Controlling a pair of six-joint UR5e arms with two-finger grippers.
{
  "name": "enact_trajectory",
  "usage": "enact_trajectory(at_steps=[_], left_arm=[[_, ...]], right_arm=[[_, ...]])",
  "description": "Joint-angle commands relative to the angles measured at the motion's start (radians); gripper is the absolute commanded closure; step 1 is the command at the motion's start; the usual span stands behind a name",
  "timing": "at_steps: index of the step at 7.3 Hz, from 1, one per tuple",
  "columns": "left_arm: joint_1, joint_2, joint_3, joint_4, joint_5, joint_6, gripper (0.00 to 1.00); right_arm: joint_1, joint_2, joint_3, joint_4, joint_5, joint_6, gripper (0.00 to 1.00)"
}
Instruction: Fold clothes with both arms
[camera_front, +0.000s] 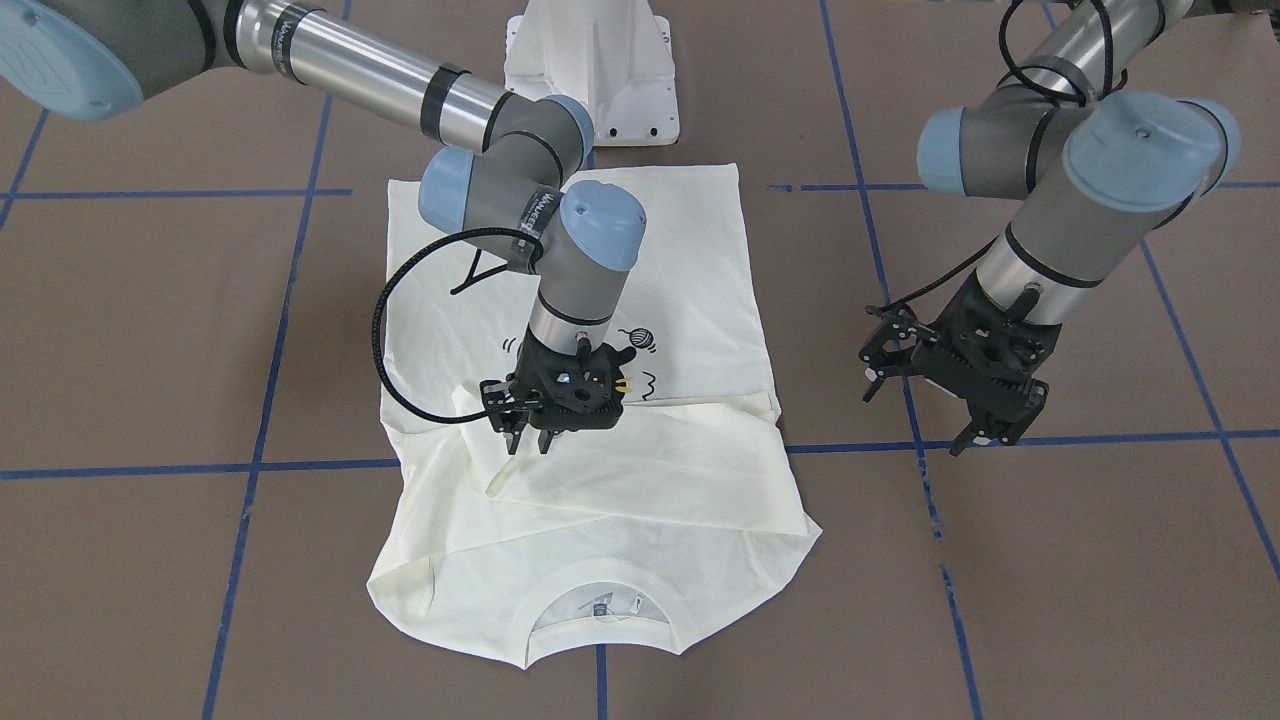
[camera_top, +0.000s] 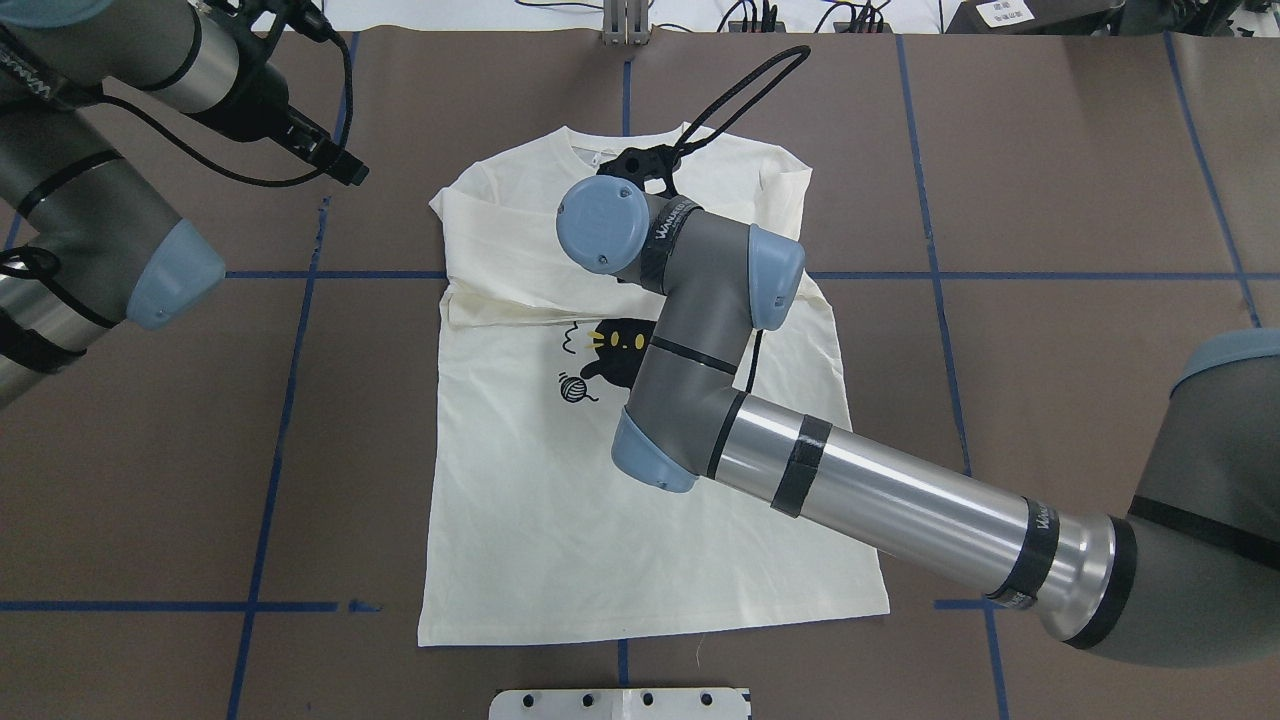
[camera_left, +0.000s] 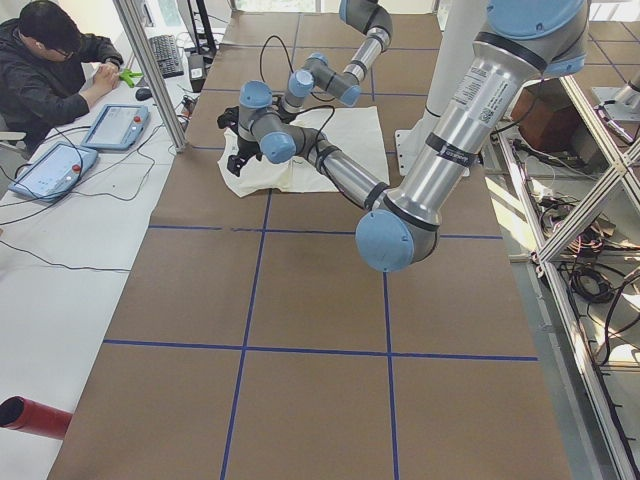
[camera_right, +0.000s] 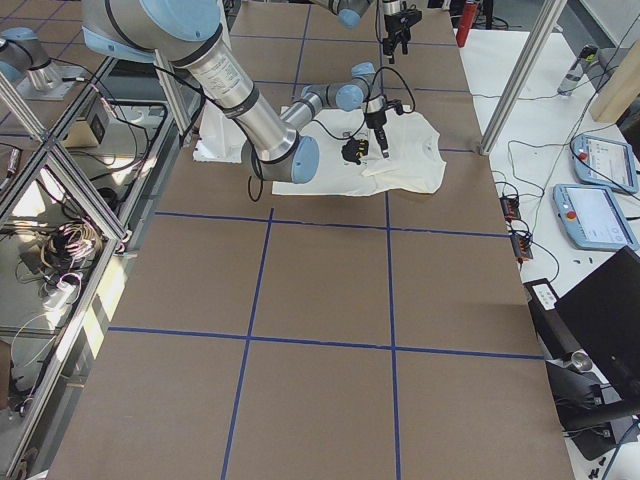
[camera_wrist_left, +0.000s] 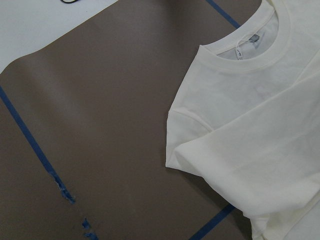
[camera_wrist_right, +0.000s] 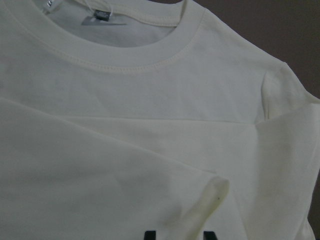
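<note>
Neck tag (camera_front: 600, 607) unreadable. Right tool (camera_front: 528, 440) released, fingers apart, just above the shirt's (camera_front: 680, 260) folded body (camera_front: 650, 470). Left tool (camera_front: 990, 432) released over the desk (camera_front: 1100, 560), shirt well aside.

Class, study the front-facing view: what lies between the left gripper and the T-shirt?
In the front-facing view, only the bare brown table covering, crossed by a blue tape line, lies between the left gripper and the T-shirt.

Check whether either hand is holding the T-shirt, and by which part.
Nothing looks held. The left hand hangs open over the table; the right hand is open just above the T-shirt's folded body.
</note>
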Motion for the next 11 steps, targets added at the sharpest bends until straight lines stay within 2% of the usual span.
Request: enact_trajectory(at_steps=[1, 2, 3, 4, 8, 10, 11], left_arm=[[0.0, 0.0, 0.002, 0.0, 0.0, 0.0, 0.0], [0.0, 0.0, 0.002, 0.0, 0.0, 0.0, 0.0], [0.002, 0.0, 0.002, 0.0, 0.0, 0.0, 0.0], [0.002, 0.0, 0.002, 0.0, 0.0, 0.0, 0.0], [0.006, -0.003, 0.0, -0.032, 0.0, -0.064, 0.0], [0.006, 0.0, 0.002, -0.041, 0.002, -0.067, 0.0], [0.006, 0.0, 0.002, -0.041, 0.002, -0.069, 0.0]], right_arm=[[0.0, -0.002, -0.019, 0.005, 0.0, -0.003, 0.55], [0.0, -0.002, -0.02, 0.005, 0.0, -0.003, 0.58], [0.0, -0.002, -0.02, 0.004, 0.0, -0.01, 0.69], [0.0, -0.002, -0.02, 0.001, 0.0, -0.017, 1.0], [0.043, -0.035, 0.025, -0.007, 0.011, -0.136, 1.0], [0.078, -0.159, 0.183, -0.004, 0.017, -0.248, 1.0], [0.089, -0.195, 0.197, 0.005, 0.02, -0.259, 1.0]])
